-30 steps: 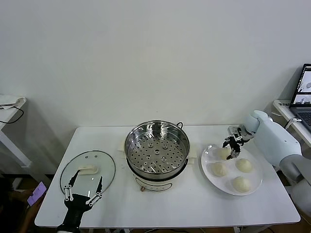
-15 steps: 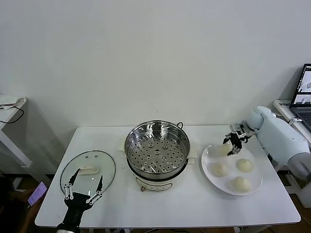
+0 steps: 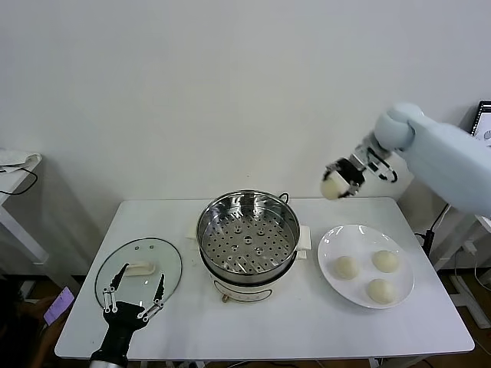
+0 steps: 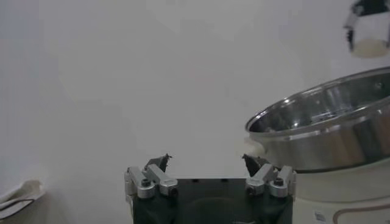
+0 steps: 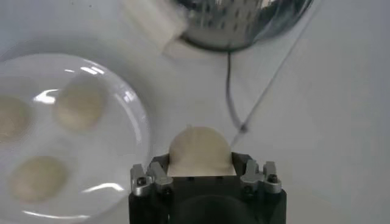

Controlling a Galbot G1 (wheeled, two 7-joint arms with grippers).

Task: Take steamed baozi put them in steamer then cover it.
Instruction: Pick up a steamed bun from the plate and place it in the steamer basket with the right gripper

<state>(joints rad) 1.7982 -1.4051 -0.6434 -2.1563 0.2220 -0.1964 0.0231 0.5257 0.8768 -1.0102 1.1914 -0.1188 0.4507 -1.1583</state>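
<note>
My right gripper [image 3: 338,182] is shut on one steamed baozi [image 3: 334,186], held in the air above the table between the steamer [image 3: 248,234] and the white plate [image 3: 399,284]. The same baozi [image 5: 200,151] sits between the jaws in the right wrist view. Three more baozi [image 3: 345,267] [image 3: 385,261] [image 3: 380,290] lie on the plate. The steamer is uncovered and its perforated tray holds nothing. The cover [image 3: 138,268], clear glass with a cream handle [image 3: 140,268], lies flat on the table at the left. My left gripper [image 3: 132,293] hovers open just in front of it.
A dark cord [image 5: 230,91] trails from the steamer's base across the table. A laptop [image 3: 484,123] shows at the far right edge. A side table [image 3: 15,180] stands at the far left. The white table's [image 3: 307,330] front edge is close to the left gripper.
My right gripper has lifted one baozi off the plate and carried it up and toward the steamer. Three baozi stay on the plate. The left arm has not moved.
</note>
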